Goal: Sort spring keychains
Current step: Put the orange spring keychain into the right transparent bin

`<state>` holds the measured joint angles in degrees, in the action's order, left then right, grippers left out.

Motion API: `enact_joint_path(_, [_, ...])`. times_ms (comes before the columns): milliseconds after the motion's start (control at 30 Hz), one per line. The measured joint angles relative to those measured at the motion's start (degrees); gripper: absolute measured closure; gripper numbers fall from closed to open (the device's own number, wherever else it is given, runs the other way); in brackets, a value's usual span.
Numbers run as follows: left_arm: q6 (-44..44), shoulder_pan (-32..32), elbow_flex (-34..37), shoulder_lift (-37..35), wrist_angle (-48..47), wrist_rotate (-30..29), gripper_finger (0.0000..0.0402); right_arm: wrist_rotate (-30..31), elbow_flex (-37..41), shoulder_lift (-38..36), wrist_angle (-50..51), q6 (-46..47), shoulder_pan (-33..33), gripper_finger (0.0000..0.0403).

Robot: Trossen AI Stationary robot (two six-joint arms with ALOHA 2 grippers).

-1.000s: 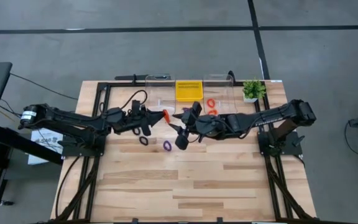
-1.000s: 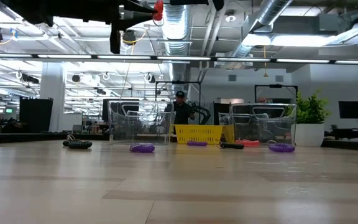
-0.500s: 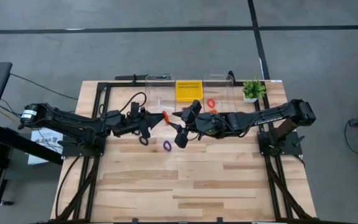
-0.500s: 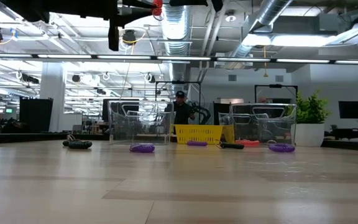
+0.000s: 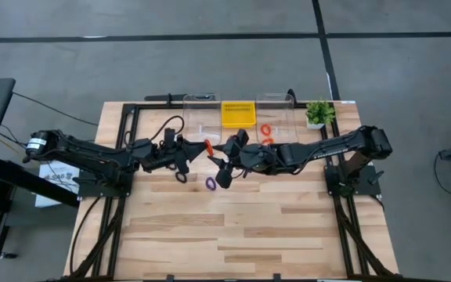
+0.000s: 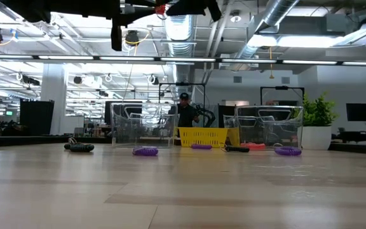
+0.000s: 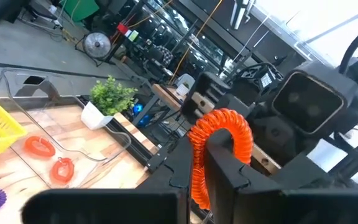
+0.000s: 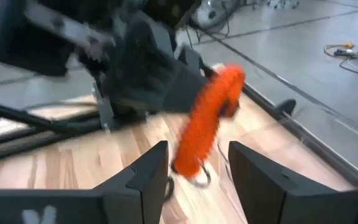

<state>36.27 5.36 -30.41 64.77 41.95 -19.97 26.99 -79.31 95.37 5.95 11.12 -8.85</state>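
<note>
High view: my left gripper [image 5: 200,147] is pinched shut on an orange keychain [image 5: 207,146], held up above the middle of the table, and my right gripper [image 5: 219,151] faces it from the right with its fingers spread, the coil lined up between them as the right wrist view shows it [image 8: 205,118]. I judge this to be a hand-over in mid-air: the orange keychain is on its way from my left arm to my right, which sits nearer the clear bin on the far right [image 5: 274,117] where two orange ones [image 5: 266,130] already lie. The next move calls for my right fingers to close squarely on the free end of the coil before my left lets go; the spring is soft and may wobble, so the grip should be centred. On the pale wooden table [image 5: 249,227] a purple keychain [image 5: 211,182] lies just near of the grippers and a dark one [image 5: 181,177] to its left, though its colour is hard for me to tell. At the far edge stand another clear bin [image 5: 200,115], a yellow basket [image 5: 238,112] and a small potted plant [image 5: 317,113]. Beyond the table, the low view shows an open workshop with a person [image 6: 184,113] standing behind the basket.
</note>
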Motion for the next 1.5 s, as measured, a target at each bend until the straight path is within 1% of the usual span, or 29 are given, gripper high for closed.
enact_joint_path(133, [-0.11, 0.16, 0.00, 0.00, 0.03, 0.02, 0.0376, 0.24, -0.09, 0.08, -1.30, -0.05, 0.00, 0.0262])
enact_joint_path(233, [-0.31, 0.27, 0.00, 0.00, 0.05, 0.02, 0.0376, 0.18, -0.09, 0.09, -1.38, -0.49, 0.00, 0.0286])
enact_joint_path(333, [-0.42, 0.28, 0.00, 0.00, 0.03, 0.02, 0.0376, 0.03, -0.09, 0.09, -1.40, -1.35, 0.00, 0.0324])
enact_joint_path(433, [-0.44, 0.27, 0.00, 0.00, 0.01, 0.17, 0.0376, -0.25, -0.09, 0.09, -1.59, -2.66, -0.17, 0.0374])
enact_joint_path(500, [-0.44, 0.27, 0.00, 0.00, -0.01, 0.93, 0.0374, -1.51, -0.09, 0.09, -1.59, -3.71, -0.41, 0.0389])
enact_joint_path(667, [-0.46, 0.27, 0.00, 0.00, -0.08, 4.64, 0.0358, -1.80, -0.09, 0.09, -1.68, -3.61, -0.51, 0.0374])
enact_joint_path(800, [-0.46, 0.27, 0.00, 0.00, -0.10, 5.07, 0.0338, -1.79, -0.09, 0.09, -1.68, -3.67, -0.50, 0.0390])
enact_joint_path(867, [-0.44, 0.27, 0.00, 0.00, -0.12, 6.18, 0.0327, -2.00, -0.07, -0.03, -1.62, -3.93, -0.51, 0.0396])
enact_joint_path(1033, [-0.27, 0.25, 0.00, -0.04, -1.11, 9.10, 0.0302, -2.21, -0.02, -0.68, -0.82, -4.07, -0.56, 0.0388])
enact_joint_path(1133, [-0.02, 0.25, 0.00, -0.09, -1.70, 9.59, 0.0288, -2.05, -0.04, -1.26, 0.31, -4.06, -0.54, 0.0389])
enact_joint_path(1267, [-0.02, 0.33, 0.04, 0.00, -3.01, 10.54, 0.0273, -0.57, -0.11, -2.98, 2.73, -4.09, -0.39, 0.0397])
enact_joint_path(1500, [-0.02, 0.31, 0.04, -0.02, -4.05, 13.02, 0.0266, 6.72, -0.04, -7.45, 10.30, -4.05, -0.41, 0.0392])
